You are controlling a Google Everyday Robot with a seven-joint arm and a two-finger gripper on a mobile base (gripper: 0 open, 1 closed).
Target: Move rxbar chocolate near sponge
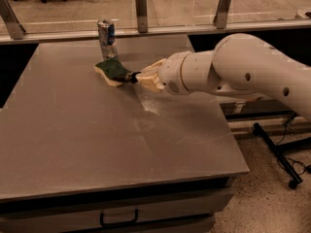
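The sponge, pale yellow with a dark green top, lies on the far part of the grey table. My gripper reaches in from the right, low over the table, with its tip just right of the sponge. A short dark end of the rxbar chocolate sticks out from the cream fingers and touches or nearly touches the sponge's right edge. The rest of the bar is hidden inside the gripper. The fingers are opening.
A crushed silver-blue can stands upright just behind the sponge. A rail with metal posts runs along the table's far edge. My bulky white arm spans the table's right side. A black stand base is on the floor at right.
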